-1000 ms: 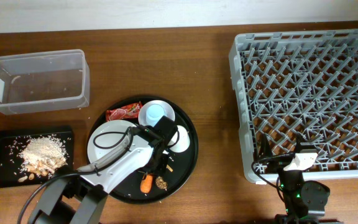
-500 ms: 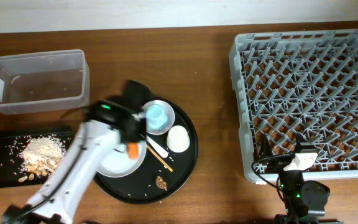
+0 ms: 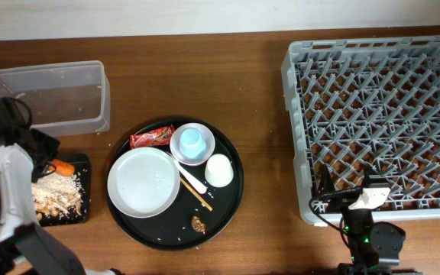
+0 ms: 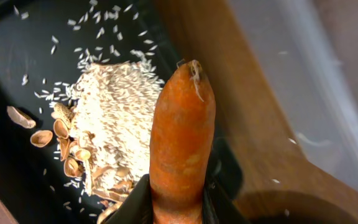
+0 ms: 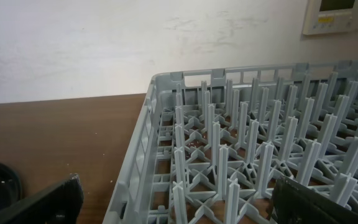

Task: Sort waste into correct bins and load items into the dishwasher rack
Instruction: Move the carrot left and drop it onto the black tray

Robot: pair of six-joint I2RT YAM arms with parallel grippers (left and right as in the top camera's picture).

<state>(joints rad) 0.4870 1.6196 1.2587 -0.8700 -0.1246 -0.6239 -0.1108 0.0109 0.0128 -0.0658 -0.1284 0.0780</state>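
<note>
My left gripper [image 4: 176,202] is closed on the carrot [image 4: 182,149], holding it over the edge of the black tray [image 4: 17,56] with its heap of rice [image 4: 114,112] and shells [image 4: 64,146], beside the clear tub [image 3: 48,99], while my right gripper [image 5: 176,202] stands wide open at the rack [image 5: 241,143].

We see the grey dishwasher rack [image 5: 253,143] on the wooden table [image 5: 61,130], framed by our right gripper [image 5: 176,196], its jaws spread wide.

Orange carrot [image 4: 182,149] held above rice crumbs [image 4: 114,118] in black tray [image 4: 8,74].
</note>
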